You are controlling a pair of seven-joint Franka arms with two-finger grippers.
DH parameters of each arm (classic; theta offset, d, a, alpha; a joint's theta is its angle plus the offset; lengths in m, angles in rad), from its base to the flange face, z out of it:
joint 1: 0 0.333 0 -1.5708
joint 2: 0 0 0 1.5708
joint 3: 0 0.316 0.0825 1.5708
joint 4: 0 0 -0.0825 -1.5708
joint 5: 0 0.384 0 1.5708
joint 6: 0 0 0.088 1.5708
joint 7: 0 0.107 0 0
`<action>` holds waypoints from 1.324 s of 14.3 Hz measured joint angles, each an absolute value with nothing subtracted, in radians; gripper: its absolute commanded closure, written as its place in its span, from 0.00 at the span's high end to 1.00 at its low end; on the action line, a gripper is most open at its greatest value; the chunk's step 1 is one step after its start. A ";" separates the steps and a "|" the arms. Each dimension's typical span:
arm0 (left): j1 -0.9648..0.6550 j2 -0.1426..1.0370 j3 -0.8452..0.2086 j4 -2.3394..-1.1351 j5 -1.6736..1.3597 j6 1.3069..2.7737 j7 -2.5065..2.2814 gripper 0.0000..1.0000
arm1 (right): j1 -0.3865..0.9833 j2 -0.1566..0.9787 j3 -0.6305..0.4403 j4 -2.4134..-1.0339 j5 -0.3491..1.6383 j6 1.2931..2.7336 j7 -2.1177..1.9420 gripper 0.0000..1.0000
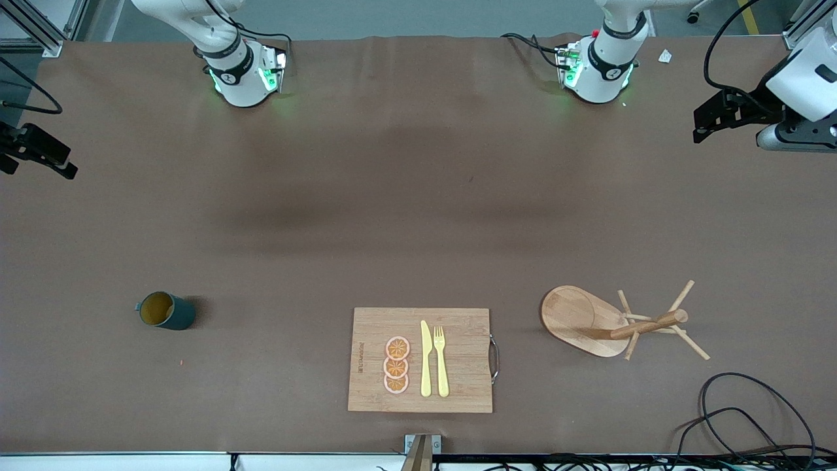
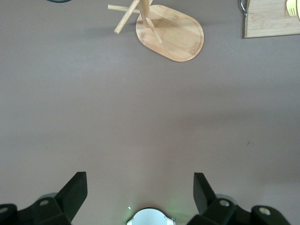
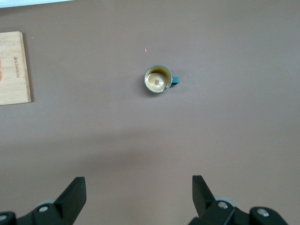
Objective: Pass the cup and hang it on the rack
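Bamboo board lying on the brown table (image 1: pixel 418 196)

A rectangular bamboo cutting board (image 1: pixel 458 386) with a small metal handle (image 1: pixel 494 358) is sitting at the table's edge nearest the front camera. Three round orange slices (image 1: pixel 396 365) are lying in a row on it, and a pale yellow plastic knife (image 1: pixel 426 358) and matching yellow fork (image 1: pixel 441 361) are resting side by side just beside them.

cutting board (image 1: pixel 458 392), small burned-in brand mark, unreadable

The right tool (image 3: pixel 136 199) hangs with fingers (image 3: pixel 75 192) spread wide over bare worktop (image 3: pixel 225 131). The cup (image 3: pixel 158 79) stands upright, well apart from the board (image 3: pixel 14 70).
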State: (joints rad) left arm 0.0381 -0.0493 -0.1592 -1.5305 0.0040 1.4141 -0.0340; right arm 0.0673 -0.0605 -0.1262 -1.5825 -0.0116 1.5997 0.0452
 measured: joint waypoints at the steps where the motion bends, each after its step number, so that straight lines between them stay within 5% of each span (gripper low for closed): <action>1: 0.038 -0.049 -0.159 -1.530 0.004 1.414 -0.034 1.00 | 0.068 -0.061 -0.126 -1.582 -0.012 1.600 0.045 1.00; 19: 0.040 -0.012 -0.155 -1.499 0.004 1.417 -0.034 1.00 | 0.079 0.001 -0.125 -1.594 -0.011 1.607 0.045 1.00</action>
